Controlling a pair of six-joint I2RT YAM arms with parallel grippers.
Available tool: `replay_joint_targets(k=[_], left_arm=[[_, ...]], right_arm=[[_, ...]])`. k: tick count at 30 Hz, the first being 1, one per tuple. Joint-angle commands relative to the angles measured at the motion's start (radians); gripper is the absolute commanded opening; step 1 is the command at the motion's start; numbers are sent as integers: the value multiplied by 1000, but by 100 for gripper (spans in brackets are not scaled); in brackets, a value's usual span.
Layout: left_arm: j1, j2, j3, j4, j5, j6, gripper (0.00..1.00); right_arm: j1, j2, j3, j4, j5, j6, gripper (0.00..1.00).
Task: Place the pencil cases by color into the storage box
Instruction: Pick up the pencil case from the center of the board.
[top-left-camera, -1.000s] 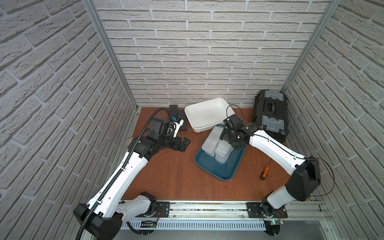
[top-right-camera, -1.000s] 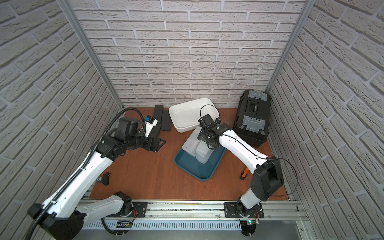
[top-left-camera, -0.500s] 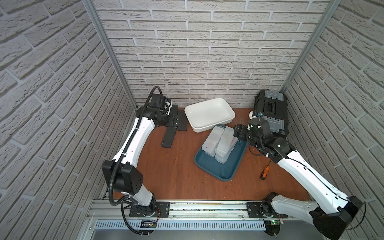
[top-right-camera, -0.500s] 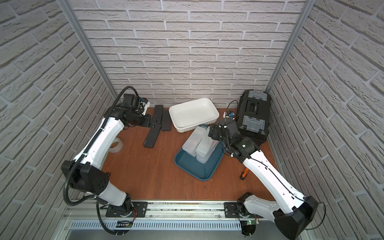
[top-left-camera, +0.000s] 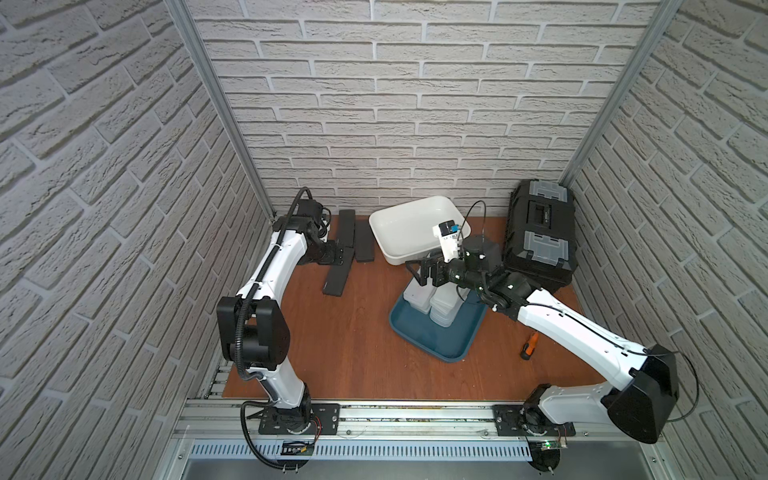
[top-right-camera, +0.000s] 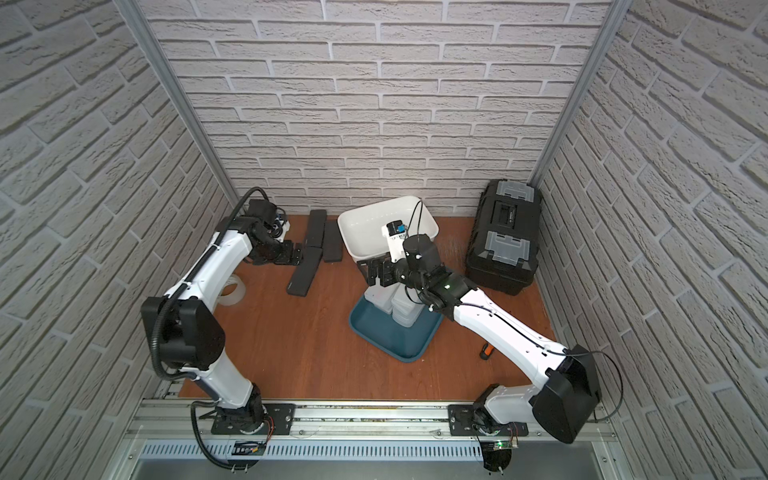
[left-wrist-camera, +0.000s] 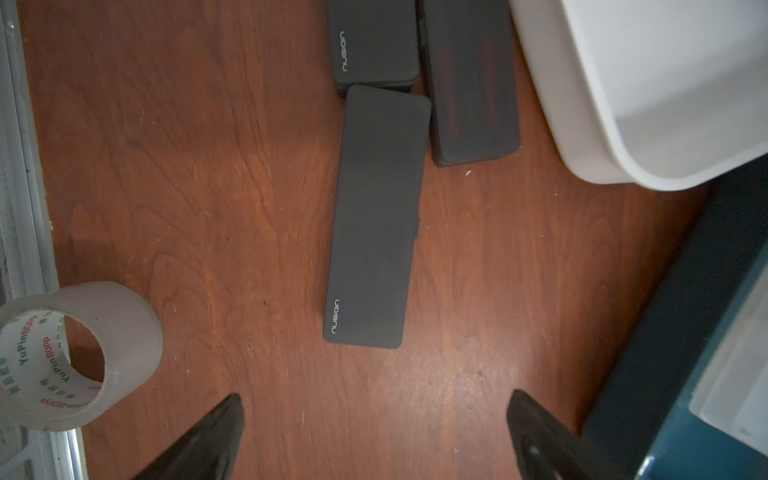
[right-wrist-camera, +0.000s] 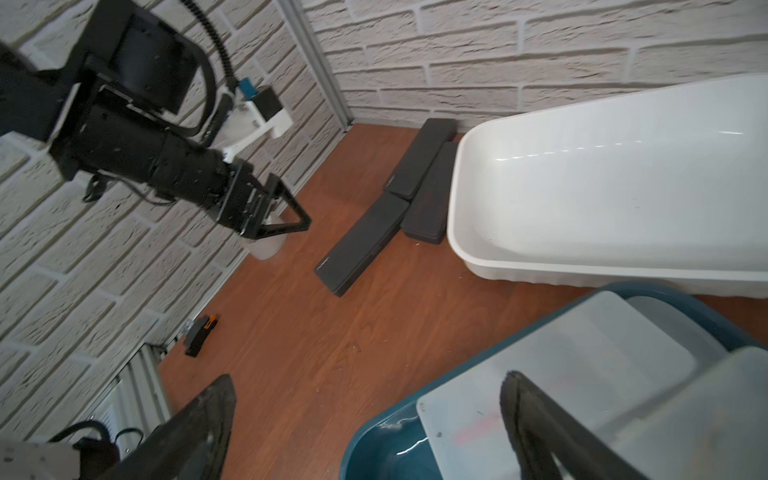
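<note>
Between black cases (top-left-camera: 336, 276) and teal tray (top-left-camera: 440, 340), bare tabletop (top-left-camera: 361, 328); left jaws, right jaws wide, apparently empty.

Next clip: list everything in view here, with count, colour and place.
white tub: one, white, looks empty, back centre
blue tray: one, dark blue, in front of the tub
black pencil cases: three, black, on the table left of the tub
frosted pencil cases: stacked, count unclear, translucent white, in the tray
toolbox: one, black, back right corner
tape roll: one, clear, left table edge
screwdriver: one, orange-handled, right of the tray
left fingers: two, black, open, near the black cases
right fingers: two, black, open, over the tray's edge
</note>
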Motion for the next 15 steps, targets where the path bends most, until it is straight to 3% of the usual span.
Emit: replay_joint_targets(k=[1,15], left_arm=[[7,33,-32,38,-39,-2,98],[7,201,-66,205,-85,38,98]], right_arm=[[36,33,46,115,-91,-61,100],[91,118,44,186,-210,-208,100]])
